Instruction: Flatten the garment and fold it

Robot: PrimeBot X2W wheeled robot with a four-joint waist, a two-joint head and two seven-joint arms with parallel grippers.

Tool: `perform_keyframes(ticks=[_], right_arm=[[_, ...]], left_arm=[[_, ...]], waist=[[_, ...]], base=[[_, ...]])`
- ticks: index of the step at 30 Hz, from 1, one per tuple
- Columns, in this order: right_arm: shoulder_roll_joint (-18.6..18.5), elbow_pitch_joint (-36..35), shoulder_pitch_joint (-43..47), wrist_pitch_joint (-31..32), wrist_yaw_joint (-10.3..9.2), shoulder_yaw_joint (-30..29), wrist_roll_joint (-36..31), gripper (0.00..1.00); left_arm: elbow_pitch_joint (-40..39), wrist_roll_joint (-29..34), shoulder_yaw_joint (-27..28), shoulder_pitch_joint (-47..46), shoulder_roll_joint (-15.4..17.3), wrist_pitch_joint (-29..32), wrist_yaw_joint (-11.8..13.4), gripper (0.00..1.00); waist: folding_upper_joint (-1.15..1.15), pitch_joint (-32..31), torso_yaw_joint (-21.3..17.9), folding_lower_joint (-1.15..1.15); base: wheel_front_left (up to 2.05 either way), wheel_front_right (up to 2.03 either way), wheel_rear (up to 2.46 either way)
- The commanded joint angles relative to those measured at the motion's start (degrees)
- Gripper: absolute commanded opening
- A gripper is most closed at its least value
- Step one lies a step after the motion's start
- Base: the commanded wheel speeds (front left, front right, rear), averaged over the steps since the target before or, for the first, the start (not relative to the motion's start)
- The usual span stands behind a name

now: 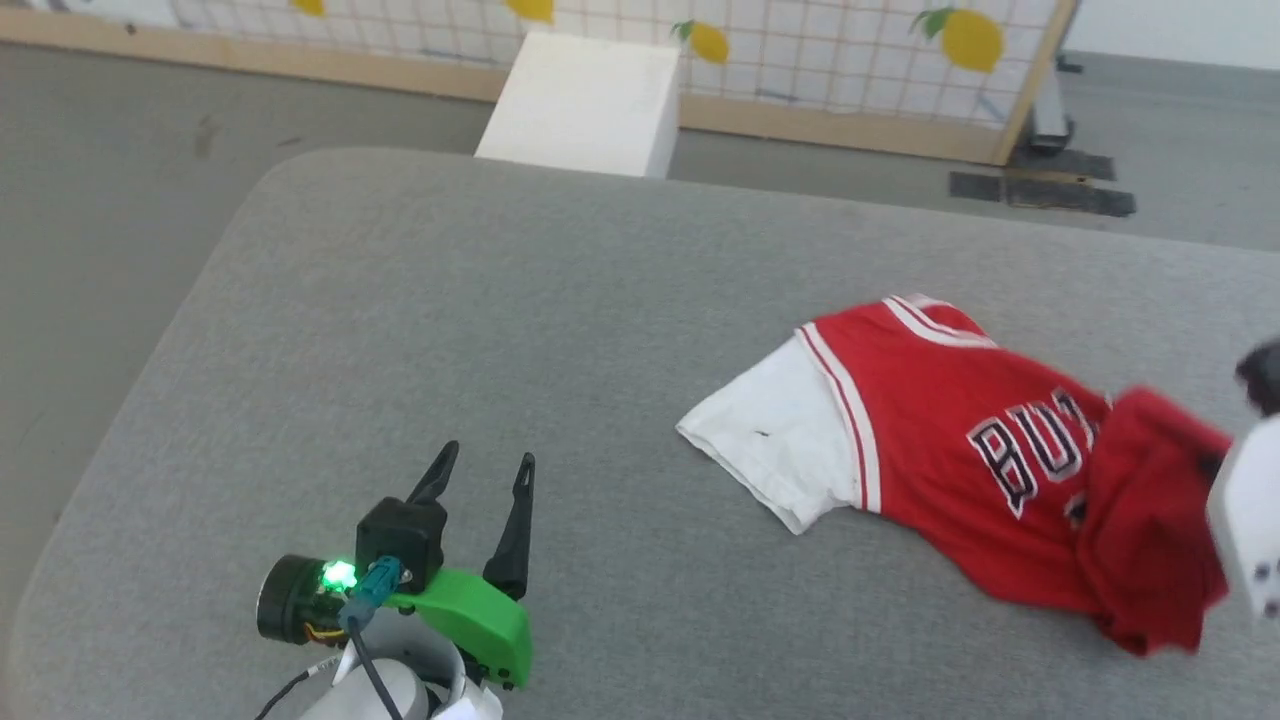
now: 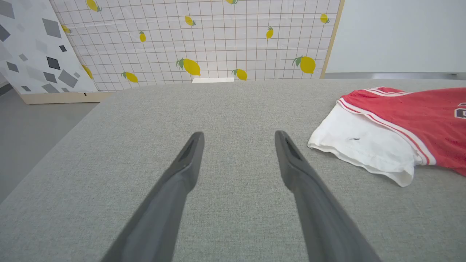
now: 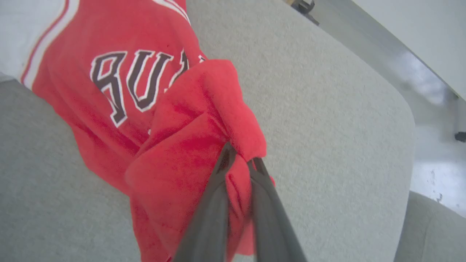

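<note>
Right gripper of mine pinches the garment, which stretches toward ten o'clock; my left gripper, open, is farther.

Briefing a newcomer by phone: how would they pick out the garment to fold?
Find the grey padded table. Toward the robot's right lies the garment, crumpled. It is the red jersey with a white sleeve and dark lettering, one red fold pinched by the right gripper.
</note>
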Motion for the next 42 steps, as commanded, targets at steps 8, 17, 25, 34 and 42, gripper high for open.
perform_keyframes(ticks=[8, 17, 25, 34, 42], right_arm=[[12.87, -8.83, 16.10, 6.18, -0.08, -1.80, -7.05, 0.00], [17.14, -7.66, 15.25, 2.12, -0.08, -1.45, -7.43, 1.00], [18.66, -16.27, 10.40, -5.44, -0.08, -6.12, -2.88, 1.00], [20.75, -17.10, 11.79, -27.99, -0.08, -6.74, -3.71, 1.00], [24.30, -19.96, 12.89, -41.29, -0.08, -9.01, -8.63, 1.00]], left_arm=[[-1.08, -0.41, -0.37, -0.01, 0.35, 1.19, -0.57, 1.00], [-1.78, -0.84, -0.61, -0.99, 0.78, 2.50, -0.98, 1.00], [-3.29, -2.24, 0.60, -1.48, 0.82, 2.95, -0.56, 1.00], [-4.90, -5.87, 0.63, -4.47, 0.46, 10.05, -1.46, 1.00], [-5.00, -9.59, -2.63, -14.96, 2.23, 32.33, -2.62, 1.00]], waist=[[0.00, -1.41, -3.44, 0.00], [0.00, -1.02, -4.23, 0.00], [0.00, -1.82, -6.43, 0.00], [0.00, 0.93, -9.35, 0.00], [0.00, 6.44, -12.11, 0.00]], base=[[0.00, 0.00, 0.00], [0.00, 0.00, 0.00], [0.00, 0.00, 0.00], [0.00, 0.00, 0.00], [0.00, 0.00, 0.00]])
